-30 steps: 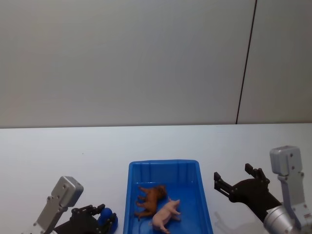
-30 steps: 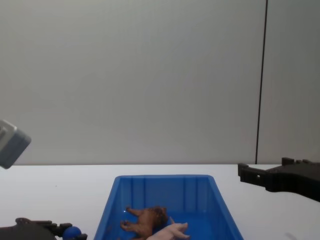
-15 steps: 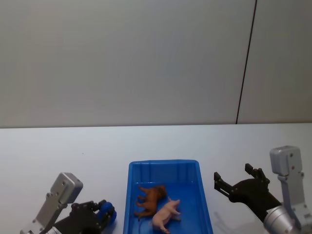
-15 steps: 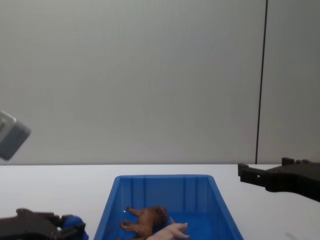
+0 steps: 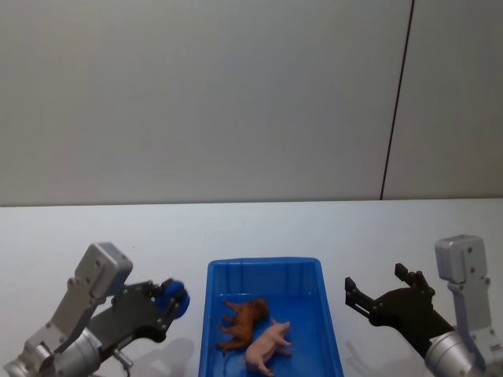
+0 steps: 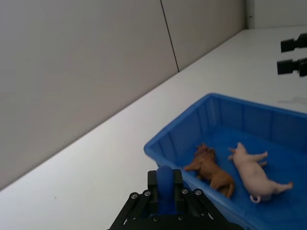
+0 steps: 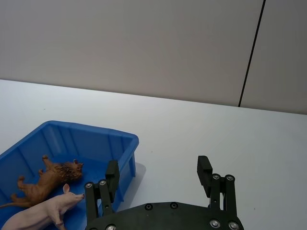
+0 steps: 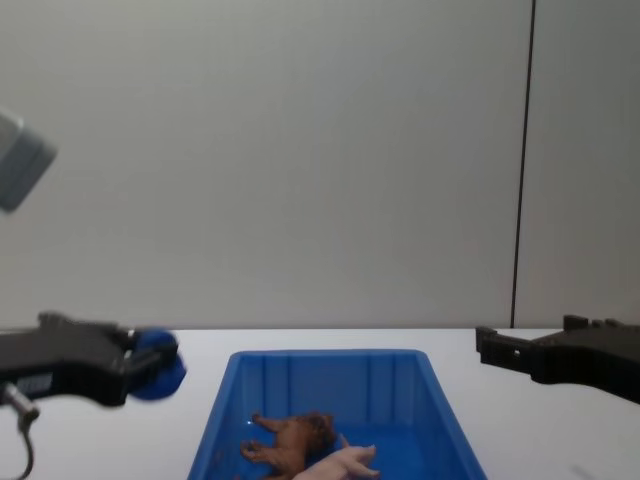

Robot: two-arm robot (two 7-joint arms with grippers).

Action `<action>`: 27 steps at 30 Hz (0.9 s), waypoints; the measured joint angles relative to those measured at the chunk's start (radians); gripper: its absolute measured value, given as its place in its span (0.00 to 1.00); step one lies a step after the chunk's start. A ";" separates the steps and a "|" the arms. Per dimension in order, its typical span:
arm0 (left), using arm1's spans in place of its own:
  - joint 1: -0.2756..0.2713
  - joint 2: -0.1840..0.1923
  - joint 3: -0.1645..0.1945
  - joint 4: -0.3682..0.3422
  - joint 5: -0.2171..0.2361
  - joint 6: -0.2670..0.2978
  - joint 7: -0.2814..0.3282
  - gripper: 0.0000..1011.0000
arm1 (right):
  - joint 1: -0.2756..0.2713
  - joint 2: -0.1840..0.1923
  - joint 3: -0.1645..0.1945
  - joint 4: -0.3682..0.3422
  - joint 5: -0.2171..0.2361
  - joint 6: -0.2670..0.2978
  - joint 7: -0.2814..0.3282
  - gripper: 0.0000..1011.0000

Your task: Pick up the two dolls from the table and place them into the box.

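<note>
Head view: left claw (image 5: 169, 302), clenched on a blue ball (image 5: 174, 297), hangs raised just beside the box (image 5: 330, 338) where pig (image 5: 266, 344) and lion (image 5: 242, 320) already lie, while right claw (image 5: 379, 290) waits released opposite.

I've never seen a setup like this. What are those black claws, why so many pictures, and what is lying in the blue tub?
The black claws are a robot's two grippers. Two pictures come from cameras on its head and chest, two from cameras on its wrists. The left gripper is shut on a small blue ball, lifted off the white table. The right gripper hangs open beside the blue box. Inside the box lie two toy animals: a pink pig and a shaggy brown lion figurine.
</note>
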 joint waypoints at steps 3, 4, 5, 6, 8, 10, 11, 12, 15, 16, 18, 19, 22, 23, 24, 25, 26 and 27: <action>-0.009 -0.004 0.000 -0.027 0.012 -0.003 -0.004 0.16 | 0.000 0.000 0.000 0.000 0.000 0.000 0.000 0.99; -0.012 -0.006 0.000 -0.032 0.015 -0.003 -0.006 0.16 | 0.000 0.000 0.000 0.000 0.000 0.000 0.000 0.99; -0.018 -0.011 0.001 -0.042 0.020 -0.004 -0.013 0.15 | 0.000 0.000 0.000 0.000 0.000 0.000 0.000 0.99; -0.018 -0.011 0.001 -0.042 0.020 -0.004 -0.013 0.15 | 0.000 0.000 0.000 0.000 0.000 0.000 0.000 0.99; -0.027 -0.021 0.006 -0.056 0.027 -0.005 -0.024 0.13 | 0.000 0.000 0.000 0.000 0.000 0.000 0.000 0.99; -0.037 -0.034 0.012 -0.067 0.035 -0.005 -0.035 0.12 | 0.000 0.000 0.000 0.000 0.000 0.000 0.000 0.99; -0.040 -0.038 0.014 -0.071 0.037 -0.005 -0.038 0.12 | 0.000 0.000 0.000 0.000 0.000 0.000 0.000 0.99; -0.048 -0.049 0.020 -0.078 0.042 -0.004 -0.044 0.14 | 0.000 0.000 0.000 0.000 0.000 0.000 0.000 0.99; -0.057 -0.064 0.028 -0.087 0.049 0.001 -0.049 0.24 | 0.000 0.000 0.000 0.000 0.000 0.000 0.000 0.99; -0.061 -0.073 0.033 -0.092 0.052 0.006 -0.051 0.28 | 0.000 0.000 0.000 0.000 0.000 0.000 0.000 0.99; -0.066 -0.081 0.038 -0.096 0.057 0.011 -0.052 0.32 | 0.000 0.000 0.000 0.000 0.000 0.000 0.000 0.99; -0.070 -0.090 0.043 -0.101 0.060 0.017 -0.052 0.38 | 0.000 0.000 0.000 0.000 0.000 0.000 0.000 0.99; -0.076 -0.103 0.051 -0.108 0.066 0.027 -0.051 0.48 | 0.000 0.000 0.000 0.000 0.000 0.000 0.000 0.99; -0.078 -0.107 0.052 -0.110 0.067 0.030 -0.050 0.51 | 0.000 0.000 0.000 0.000 0.000 0.000 0.000 0.99; -0.080 -0.112 0.055 -0.112 0.070 0.034 -0.049 0.54 | 0.000 0.000 0.000 0.000 0.000 0.000 0.000 0.99; -0.081 -0.115 0.057 -0.114 0.071 0.036 -0.048 0.57 | 0.000 0.000 0.000 0.000 0.000 0.000 0.000 0.99; -0.083 -0.117 0.058 -0.115 0.072 0.038 -0.048 0.60 | 0.000 0.000 0.000 0.000 0.000 0.000 0.000 0.99; -0.084 -0.120 0.059 -0.116 0.073 0.040 -0.047 0.63 | 0.000 0.000 0.000 0.000 0.000 0.000 0.000 0.99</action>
